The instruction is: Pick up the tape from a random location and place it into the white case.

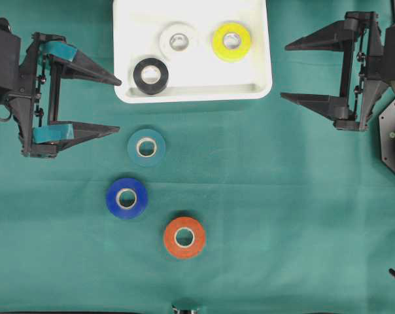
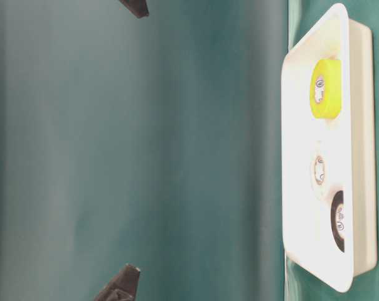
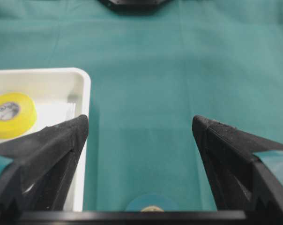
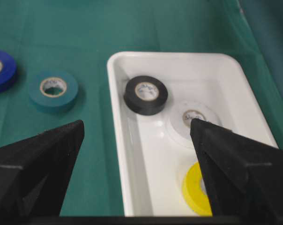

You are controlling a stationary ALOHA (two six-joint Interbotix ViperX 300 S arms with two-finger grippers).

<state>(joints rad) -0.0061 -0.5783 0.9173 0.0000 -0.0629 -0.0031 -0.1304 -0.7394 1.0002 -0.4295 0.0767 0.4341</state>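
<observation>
- The white case point(image 1: 193, 91) sits at the far middle of the green tabletop point(image 1: 282, 196) and already holds three rolls lying flat: a black tape point(image 1: 150, 76), a white tape point(image 1: 178, 42) and a yellow tape point(image 1: 231, 42).
- Three rolls lie flat on the cloth outside it: a teal tape point(image 1: 146, 147) just in front of the case's near-left corner, then a blue tape point(image 1: 127, 197), then an orange tape point(image 1: 184, 237), each further from the case.
- The left tool point(image 1: 116, 104) stands spread wide and empty, its tips just left of the teal tape and apart from it.
- The right tool point(image 1: 286, 72) is likewise wide and empty, beside the case's right edge and well apart from the loose rolls.
- Judgement: the step in hand is the reach for the next loose roll; the teal one is the natural pick for the left tool.
- To do it well, centre the tips over the roll, descend straight, and close across its outer wall.
- Lift clear of the rim, then release over the bare patch beside the black tape.
</observation>
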